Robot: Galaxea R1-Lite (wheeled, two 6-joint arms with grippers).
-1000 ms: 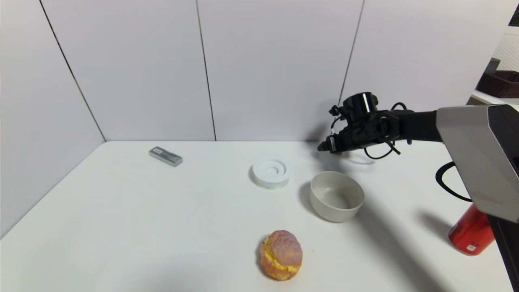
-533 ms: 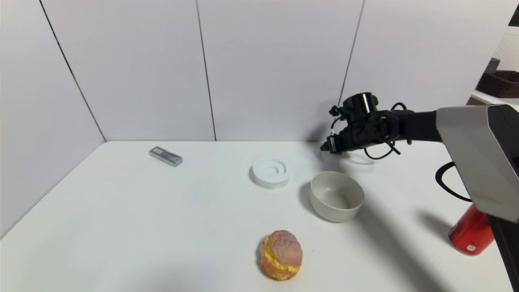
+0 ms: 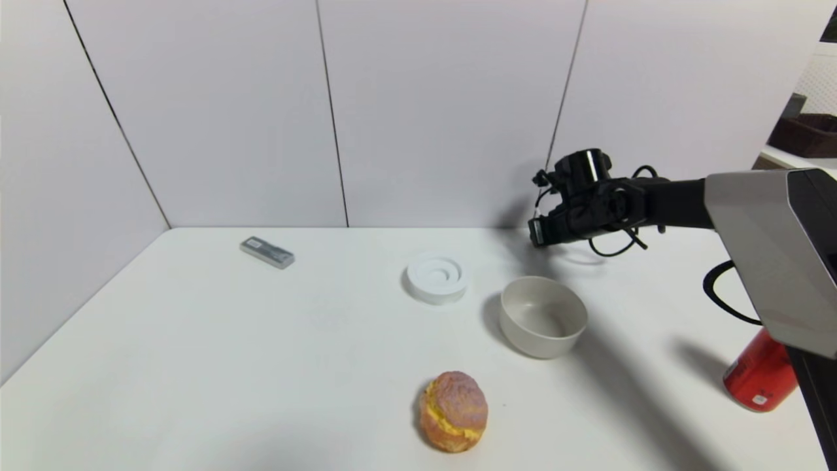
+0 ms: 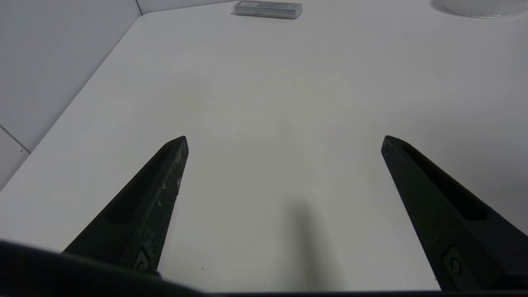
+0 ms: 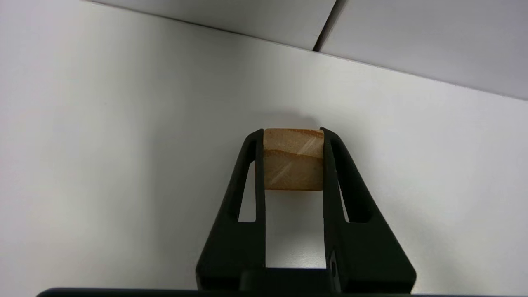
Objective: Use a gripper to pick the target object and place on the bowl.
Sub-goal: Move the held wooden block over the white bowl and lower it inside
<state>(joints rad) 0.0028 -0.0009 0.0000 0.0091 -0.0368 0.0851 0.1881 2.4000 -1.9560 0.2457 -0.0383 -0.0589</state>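
My right gripper (image 3: 537, 233) hangs above the table's back right, beyond the beige-grey bowl (image 3: 543, 316). In the right wrist view the gripper (image 5: 293, 134) is shut on the small light-brown wooden cube (image 5: 293, 160), held between the fingertips above the table. The cube is hidden behind the fingers in the head view. The bowl stands empty, nearer to me than the gripper. My left gripper (image 4: 284, 140) is open and empty over bare table, out of the head view.
A white ring-shaped disc (image 3: 437, 277) lies left of the bowl. A grey bar (image 3: 267, 252) lies at the back left, also in the left wrist view (image 4: 267, 9). A cream-puff bun (image 3: 453, 420) sits at the front. A red can (image 3: 758, 380) stands at the right edge.
My right gripper has closed on the cube; its fingertips show less in the head view. Nothing else has moved.
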